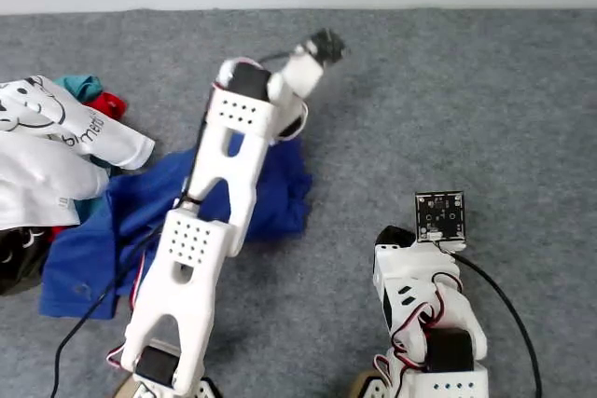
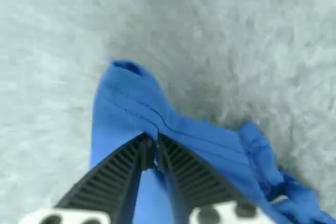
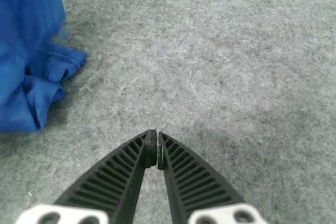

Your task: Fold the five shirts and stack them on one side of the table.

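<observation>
My left gripper [image 2: 155,153] pinches a fold of the blue shirt [image 2: 131,103]. My right gripper [image 3: 157,150] is pressed together with nothing in it, near the blue shirt, over the gray table [image 3: 236,51]. The other shirts [image 1: 56,146] lie piled touching the blue shirt.

Left arm [image 1: 224,193]: stretched far forward, wrist bent down.
Left gripper [image 2: 156,153]: tips pinched on blue shirt [image 2: 131,103].
Right arm [image 1: 424,295]: folded back near base.
Right gripper [image 3: 157,150]: tips pressed together.
</observation>
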Tool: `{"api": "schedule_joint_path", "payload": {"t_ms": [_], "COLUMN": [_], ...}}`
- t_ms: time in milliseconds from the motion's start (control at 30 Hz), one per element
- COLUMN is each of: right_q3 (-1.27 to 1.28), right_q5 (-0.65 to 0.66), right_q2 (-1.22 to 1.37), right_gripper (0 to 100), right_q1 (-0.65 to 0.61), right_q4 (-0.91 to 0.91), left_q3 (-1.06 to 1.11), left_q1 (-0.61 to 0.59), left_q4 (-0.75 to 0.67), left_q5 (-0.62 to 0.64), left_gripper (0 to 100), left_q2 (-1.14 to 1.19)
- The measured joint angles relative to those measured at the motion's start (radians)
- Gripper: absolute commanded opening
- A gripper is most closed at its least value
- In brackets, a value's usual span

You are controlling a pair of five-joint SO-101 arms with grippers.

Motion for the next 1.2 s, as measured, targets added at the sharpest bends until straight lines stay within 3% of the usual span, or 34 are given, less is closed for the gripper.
{"api": "schedule_joint_path", "payload": {"t_ms": [133, 267, 600, 867, 1000, 1200], "right_q3": [0.0, 0.0, 0.0, 0.0, -0.003, -0.16], "right_q5": [0.0, 0.0, 0.0, 0.0, 0.0, 0.0], "right_q2": [0.0, 0.0, 0.0, 0.0, 0.0, 0.057], "right_gripper": [0.8, 0.8, 0.8, 0.8, 0.8, 0.8], "right_q1": [0.0, 0.0, 0.0, 0.0, 0.0, -0.029], "right_q4": [0.0, 0.0, 0.0, 0.0, 0.0, 0.005], "left_q3": [0.006, 0.155, 0.974, 1.405, 1.491, 1.614], "left_q1": [-0.017, -0.041, -0.158, -0.466, -0.635, -0.783], "left_q4": [0.003, 0.003, 0.005, 0.006, 0.006, 0.006], "left_q5": [0.029, 0.031, -0.009, -0.141, -0.193, -0.236], "left_gripper": [1, 1, 1, 1, 1, 1], "left_q2": [-0.143, -0.347, -1.151, -1.676, -1.761, -1.832]}}
